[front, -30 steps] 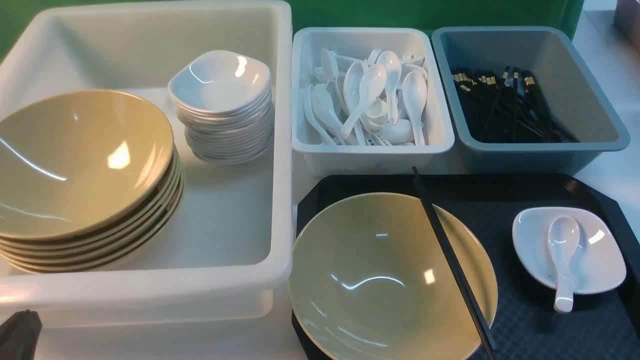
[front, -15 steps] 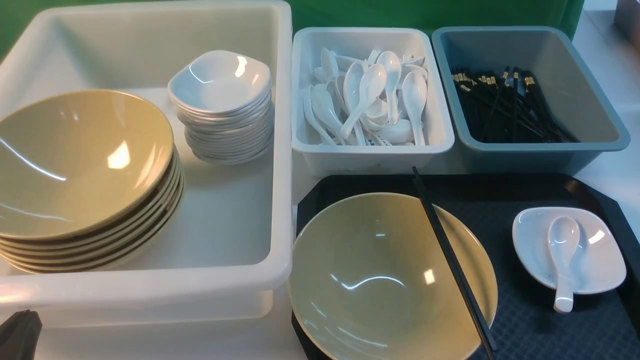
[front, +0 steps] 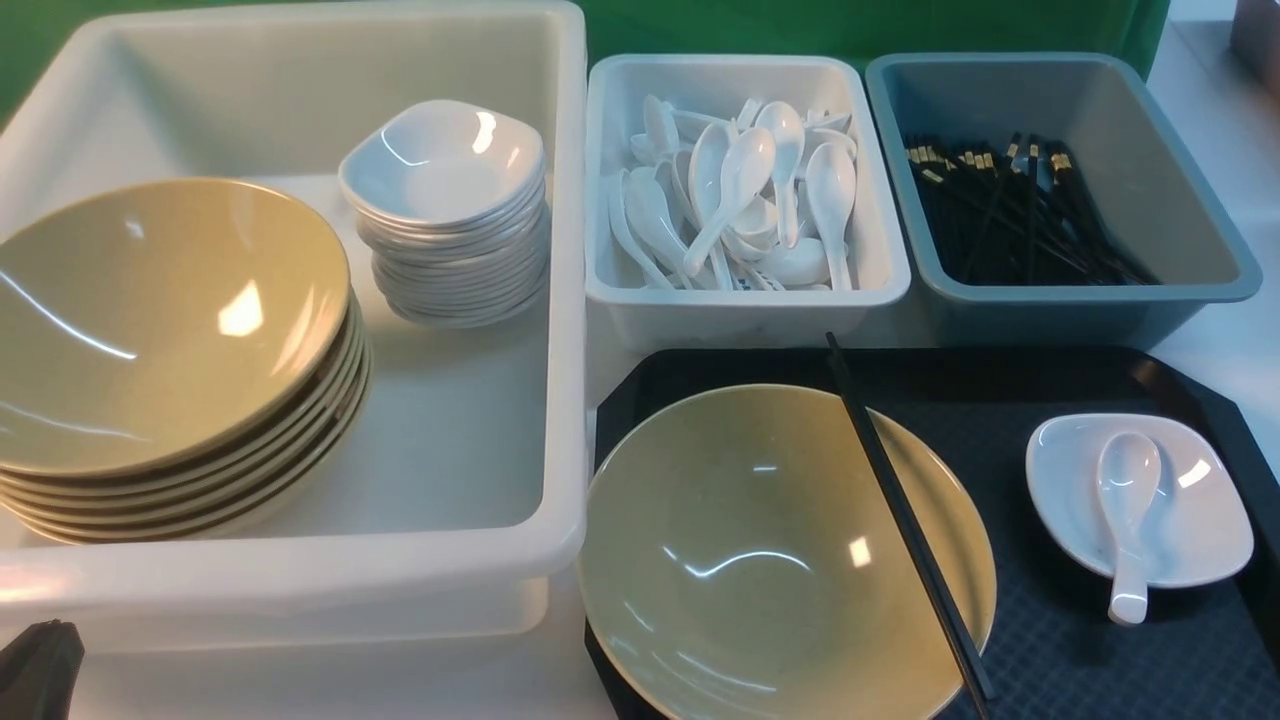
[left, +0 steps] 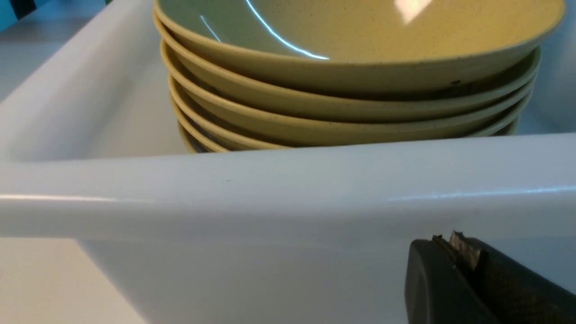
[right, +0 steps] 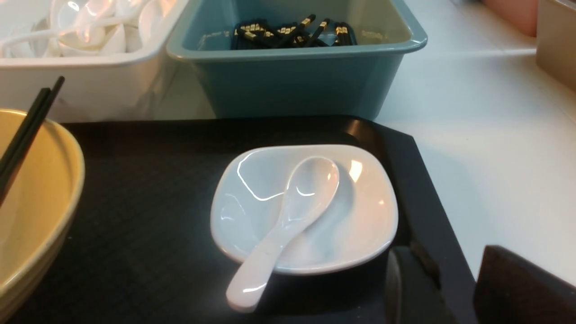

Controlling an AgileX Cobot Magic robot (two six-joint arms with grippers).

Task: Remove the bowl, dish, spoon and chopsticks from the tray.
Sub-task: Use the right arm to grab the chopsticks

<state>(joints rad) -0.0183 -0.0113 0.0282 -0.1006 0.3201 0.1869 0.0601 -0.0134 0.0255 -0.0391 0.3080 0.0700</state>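
nothing moved; i see right gripper (right: 454, 283) part open, empty, just beside the dish (right: 364, 220), spoon (right: 290, 213) handle overhanging its near rim.

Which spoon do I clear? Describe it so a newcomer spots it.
Find the black tray at front right. On its right side sits a white dish, and the spoon lies in it, handle over the near rim. It lies alone, unlike the spoons heaped in the white bin behind.

Olive-yellow bowl (front: 760, 590), diamond-textured black tray (front: 1080, 650)
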